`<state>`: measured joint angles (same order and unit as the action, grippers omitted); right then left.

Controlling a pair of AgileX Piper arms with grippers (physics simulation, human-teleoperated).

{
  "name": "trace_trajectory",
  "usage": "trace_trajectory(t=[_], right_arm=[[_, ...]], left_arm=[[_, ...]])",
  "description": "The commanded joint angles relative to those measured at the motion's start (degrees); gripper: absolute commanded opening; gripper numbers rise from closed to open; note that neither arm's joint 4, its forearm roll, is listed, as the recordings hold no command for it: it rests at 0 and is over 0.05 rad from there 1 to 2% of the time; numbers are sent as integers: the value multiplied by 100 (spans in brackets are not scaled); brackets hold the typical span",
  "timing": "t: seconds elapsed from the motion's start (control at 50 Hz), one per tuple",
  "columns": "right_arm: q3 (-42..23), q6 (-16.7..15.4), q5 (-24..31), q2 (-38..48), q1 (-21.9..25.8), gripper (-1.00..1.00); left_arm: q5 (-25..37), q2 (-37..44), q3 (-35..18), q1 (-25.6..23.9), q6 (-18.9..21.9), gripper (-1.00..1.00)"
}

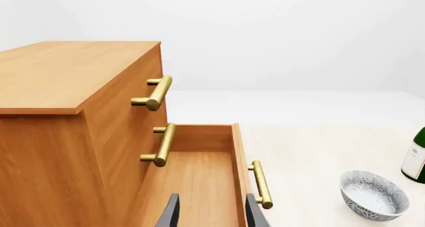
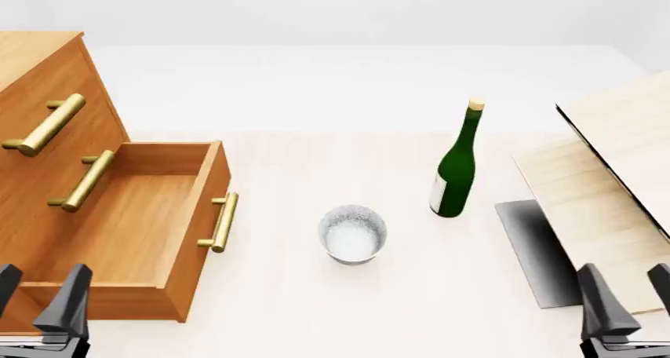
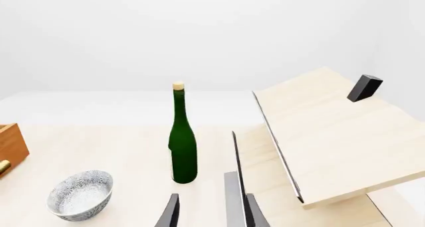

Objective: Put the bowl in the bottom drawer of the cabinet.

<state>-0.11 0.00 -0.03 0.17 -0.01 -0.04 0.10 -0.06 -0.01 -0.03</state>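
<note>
Bowl point(image 2: 353, 233) is sitting upright on the table point(image 2: 314, 311), just beside the bottom drawer point(image 2: 125, 217) of the cabinet point(image 2: 42, 130). We are seeing that drawer pulled out, likely readied to receive it. Our left gripper point(image 2: 42, 299) is hanging near the drawer's front corner, the right gripper point(image 2: 626, 301) well apart; both are gaping, holding nothing.

Both arms sit low at the near edge of the counter point(image 2: 314, 311), well apart. The left claw point(image 2: 40, 299) has its two dark fingers spread with nothing between them. The right claw point(image 2: 626, 299) likewise stands parted, holding nothing.
</note>
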Motion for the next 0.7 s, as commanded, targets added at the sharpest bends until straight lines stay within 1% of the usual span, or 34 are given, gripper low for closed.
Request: trace_trajectory(t=[0.02,0.3,0.32,0.36,0.38,0.42,0.46,0.48,0.5,0.54,0.56,0.6,0.64,0.68,0.7], right_arm=[[-18,0,-5,28,-3,100],[-16,-2,-34,54,-3,100],[-13,-3,-56,74,-3,100],[-12,-1,-62,79,-4,100],[-12,-1,-62,79,-4,100],[-11,-1,-60,76,-4,100],[-10,-1,-59,74,-4,100],[-10,-2,-58,73,-5,100],[-9,-1,-59,73,-5,100],[-9,-2,-63,77,-5,100],[-8,-2,-67,80,-5,100],[-8,-2,-74,87,-5,100],[-8,-2,-80,94,-5,100],[-8,-2,-84,97,-6,100],[-8,-2,-85,99,-5,100]], left_arm=[[-11,19,-9,2,-27,100],[-31,37,-7,-4,-19,100],[-49,-7,-61,-394,-205,100],[-98,-7,-156,-668,-321,100],[-88,-7,-181,-756,-289,100],[-93,-8,-223,-825,-176,100],[-49,-7,-274,-777,-192,100],[-24,-7,-274,-832,-166,100],[-36,-8,-305,-1001,-65,100],[7,-8,-415,-983,-189,100],[26,-9,-503,-1083,-251,100],[77,-9,-621,-1275,-197,100],[174,-9,-727,-1431,-271,100],[296,-8,-797,-1594,-194,100],[298,-8,-805,-1629,-243,100]])
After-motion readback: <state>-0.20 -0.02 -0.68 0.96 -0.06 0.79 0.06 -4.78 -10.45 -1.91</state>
